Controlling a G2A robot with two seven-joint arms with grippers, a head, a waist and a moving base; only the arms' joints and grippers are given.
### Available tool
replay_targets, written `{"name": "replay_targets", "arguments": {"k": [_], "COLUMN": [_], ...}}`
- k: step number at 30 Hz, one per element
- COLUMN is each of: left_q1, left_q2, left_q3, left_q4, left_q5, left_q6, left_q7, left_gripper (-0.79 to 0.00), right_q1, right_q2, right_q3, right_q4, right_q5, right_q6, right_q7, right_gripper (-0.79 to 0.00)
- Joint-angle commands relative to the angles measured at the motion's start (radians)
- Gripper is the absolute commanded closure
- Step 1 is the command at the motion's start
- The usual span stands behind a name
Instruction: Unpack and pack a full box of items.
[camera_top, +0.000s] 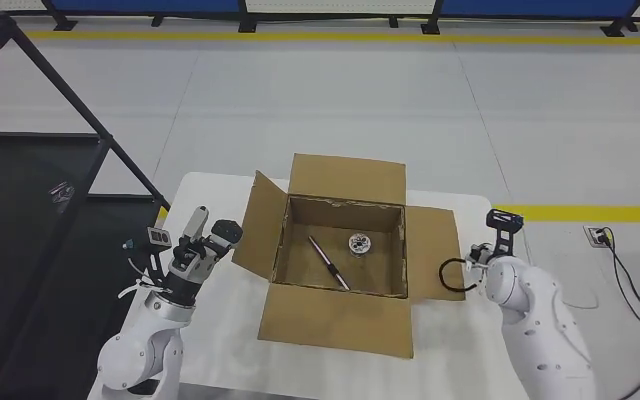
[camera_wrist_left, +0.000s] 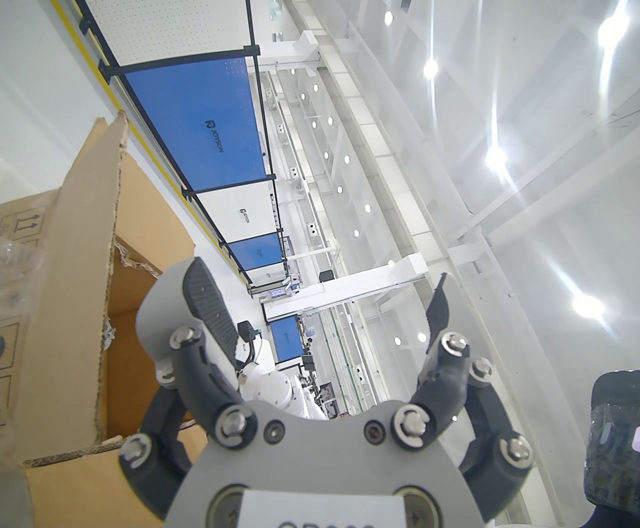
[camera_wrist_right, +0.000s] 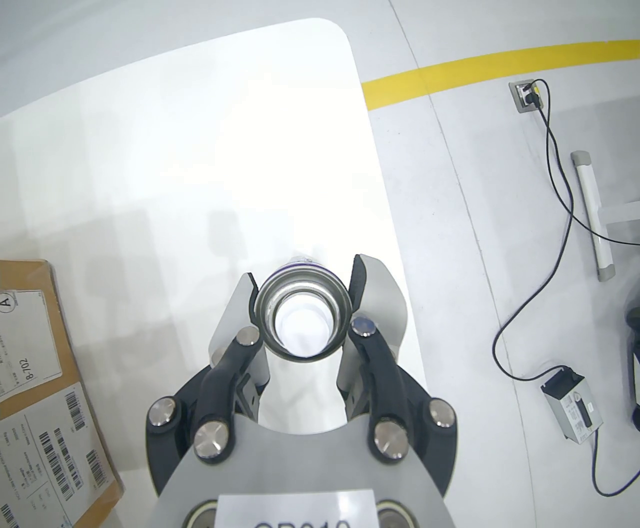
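Unpacking is seemingly running midway: the right claw (camera_wrist_right: 305, 285) is clenching a can (camera_wrist_right: 302, 322) near the counter's (camera_wrist_right: 200, 150) right edge, the left claw (camera_wrist_left: 320, 290) is gaping empty, and a rod (camera_top: 328, 263) and disc (camera_top: 360, 243) are lying in the box (camera_top: 335, 325).

Box (camera_top: 335, 320) sits mid table (camera_top: 230, 330). In it, a rod (camera_top: 327, 262) with a round part (camera_top: 360, 243) just to its right. Left gripper (camera_top: 205, 235) is left of the box; right gripper (camera_wrist_right: 303, 287), on the other side, has a can (camera_wrist_right: 302, 320) over the table.
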Motion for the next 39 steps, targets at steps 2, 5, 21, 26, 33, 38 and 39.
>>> {"name": "replay_targets", "arguments": {"k": [2, 5, 21, 26, 33, 38, 39], "left_q1": [0.000, 0.000, 0.000, 0.000, 0.000, 0.000, 0.000], "left_q2": [0.000, 0.000, 0.000, 0.000, 0.000, 0.000, 0.000], "left_q3": [0.000, 0.000, 0.000, 0.000, 0.000, 0.000, 0.000], "left_q4": [0.000, 0.000, 0.000, 0.000, 0.000, 0.000, 0.000], "left_q5": [0.000, 0.000, 0.000, 0.000, 0.000, 0.000, 0.000], "left_q6": [0.000, 0.000, 0.000, 0.000, 0.000, 0.000, 0.000], "left_q7": [0.000, 0.000, 0.000, 0.000, 0.000, 0.000, 0.000], "left_gripper": [-0.785, -0.785, -0.785, -0.785, -0.785, -0.785, -0.785], "right_q1": [0.005, 0.008, -0.132, -0.062, 0.141, 0.236, 0.249], "right_q2": [-0.001, -0.001, -0.026, -0.027, -0.064, -0.101, -0.108], "right_q3": [-0.002, -0.006, -0.054, -0.189, -0.420, -0.516, -0.527], "right_q4": [0.013, 0.018, -0.522, -0.489, -0.199, -0.003, 0.030], "right_q5": [0.003, 0.002, 0.095, 0.174, 0.214, 0.260, 0.278], "right_q6": [-0.006, -0.006, 0.111, -0.196, -0.313, -0.282, -0.274], "right_q7": [0.000, 0.003, -0.234, -0.045, 0.153, 0.121, 0.103], "right_gripper": [-0.443, -0.785, -0.785, -0.785, -0.785, -0.785, -0.785]}}
